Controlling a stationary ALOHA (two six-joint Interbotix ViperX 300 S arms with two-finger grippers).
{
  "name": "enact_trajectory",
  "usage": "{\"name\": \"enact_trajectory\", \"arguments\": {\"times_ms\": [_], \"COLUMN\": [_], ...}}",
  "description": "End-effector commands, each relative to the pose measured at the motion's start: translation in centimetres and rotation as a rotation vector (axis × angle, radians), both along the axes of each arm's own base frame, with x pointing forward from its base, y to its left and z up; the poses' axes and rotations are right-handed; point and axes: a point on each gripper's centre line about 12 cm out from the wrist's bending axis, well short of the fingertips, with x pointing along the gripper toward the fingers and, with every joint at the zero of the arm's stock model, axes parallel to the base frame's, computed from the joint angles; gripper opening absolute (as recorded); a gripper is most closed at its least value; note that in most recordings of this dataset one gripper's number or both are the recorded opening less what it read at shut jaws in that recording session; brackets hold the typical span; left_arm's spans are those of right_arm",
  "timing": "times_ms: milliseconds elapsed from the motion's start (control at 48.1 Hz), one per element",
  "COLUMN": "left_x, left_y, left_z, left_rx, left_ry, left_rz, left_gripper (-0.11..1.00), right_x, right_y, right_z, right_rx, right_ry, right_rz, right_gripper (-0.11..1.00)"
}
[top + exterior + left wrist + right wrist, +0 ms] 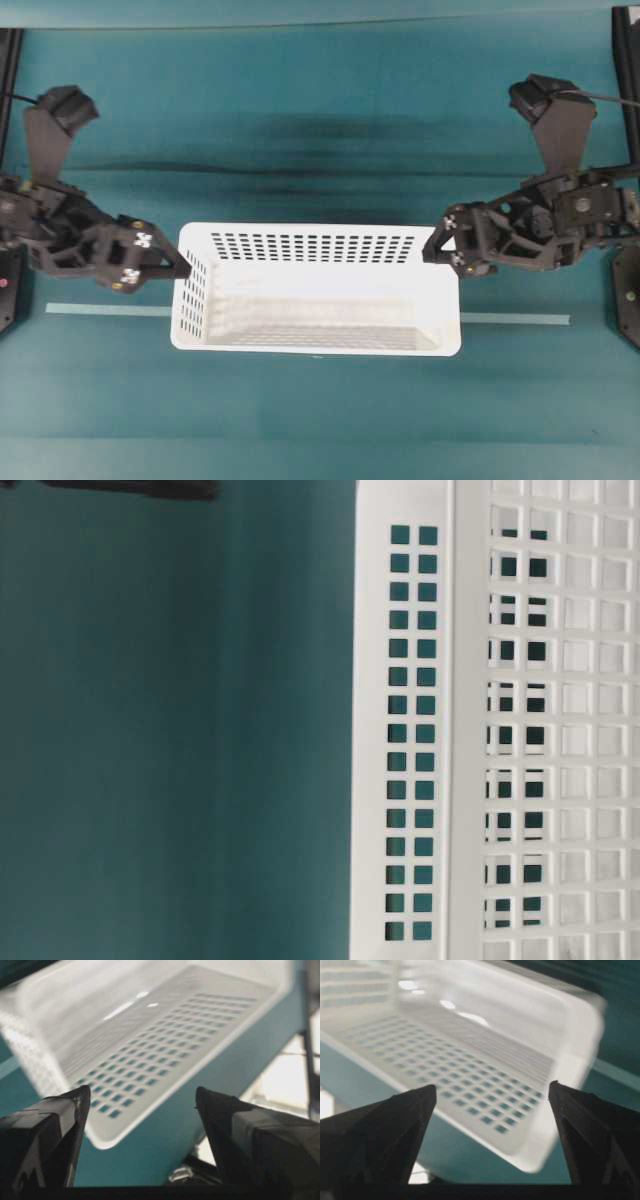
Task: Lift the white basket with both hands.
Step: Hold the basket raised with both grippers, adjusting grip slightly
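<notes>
White basket (318, 320): large, rectangular, open side up, at the middle of the teal worktop (320, 120) in the overhead view; long sides running left to right across that view.
Basket walls: rows of small rectangular holes along the far long wall and the left end wall; broad plain rim all round; floor solid.
Basket contents: nothing seen inside, only bright reflections on the floor.
Pale strip (105, 309): thin line on the worktop, showing on either side of the basket and passing behind or under it.
Left tool (180, 268): at the basket's left end, tip reaching the rim near the far corner; touching or just short of it, cannot tell which from above.
Left tool state: spread wide in the left wrist view, fingers (55, 1130) well apart at the lower edge, with the basket's corner (107, 1137) seen between them; nothing pinched.
Right tool (440, 250): at the basket's right end, near the far corner, tip meeting the rim outline in the overhead view.
Right tool state: spread wide in the right wrist view, fingers (395, 1125) far apart, the basket's rounded corner (535, 1155) showing between them; nothing gripped.
Table-level view: turned sideways but sharp; perforated basket wall (415, 730) filling the right part, teal surface on the left.
Basket contact with worktop: not clear from these views whether resting or raised.
</notes>
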Motion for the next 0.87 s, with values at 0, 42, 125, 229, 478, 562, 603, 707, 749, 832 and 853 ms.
{"name": "enact_trajectory", "arguments": {"times_ms": [0, 42, 125, 229, 478, 562, 603, 707, 749, 832, 853], "left_x": [-0.3, -0.5, -0.7, -1.3, -3.2, -4.2, -4.7, -6.2, -6.8, -7.7, -7.9], "left_y": [0.0, 0.0, 0.0, 0.0, -0.1, -0.1, -0.1, -0.1, -0.1, -0.2, -0.2], "left_z": [1.6, 2.1, 3.0, 4.3, 7.4, 8.3, 8.9, 10.1, 10.6, 11.3, 11.4], "left_rx": [0.058, 0.086, 0.148, 0.237, 0.493, 0.581, 0.620, 0.699, 0.720, 0.749, 0.756], "left_ry": [-0.088, -0.118, -0.178, -0.260, -0.437, -0.489, -0.514, -0.572, -0.592, -0.626, -0.634], "left_rz": [-0.043, -0.063, -0.101, -0.148, -0.248, -0.270, -0.277, -0.287, -0.288, -0.292, -0.290], "left_gripper": [0.86, 0.86, 0.86, 0.86, 0.86, 0.86, 0.86, 0.86, 0.86, 0.86, 0.86], "right_x": [0.4, 0.6, 0.8, 0.6, -0.5, -1.1, -1.4, -2.4, -2.9, -4.2, -4.5], "right_y": [0.0, 0.0, 0.1, 0.2, 0.6, 0.6, 0.6, 0.6, 0.6, 0.5, 0.5], "right_z": [1.5, 2.2, 3.5, 5.1, 6.3, 6.6, 7.0, 7.7, 8.2, 9.2, 9.4], "right_rx": [-0.053, -0.094, -0.167, -0.277, -0.607, -0.717, -0.767, -0.862, -0.889, -0.924, -0.930], "right_ry": [-0.135, -0.214, -0.345, -0.483, -0.569, -0.579, -0.595, -0.638, -0.663, -0.715, -0.726], "right_rz": [0.053, 0.092, 0.146, 0.212, 0.405, 0.461, 0.479, 0.503, 0.501, 0.485, 0.481], "right_gripper": [0.96, 0.96, 0.96, 0.95, 0.95, 0.95, 0.95, 0.95, 0.95, 0.95, 0.95]}}
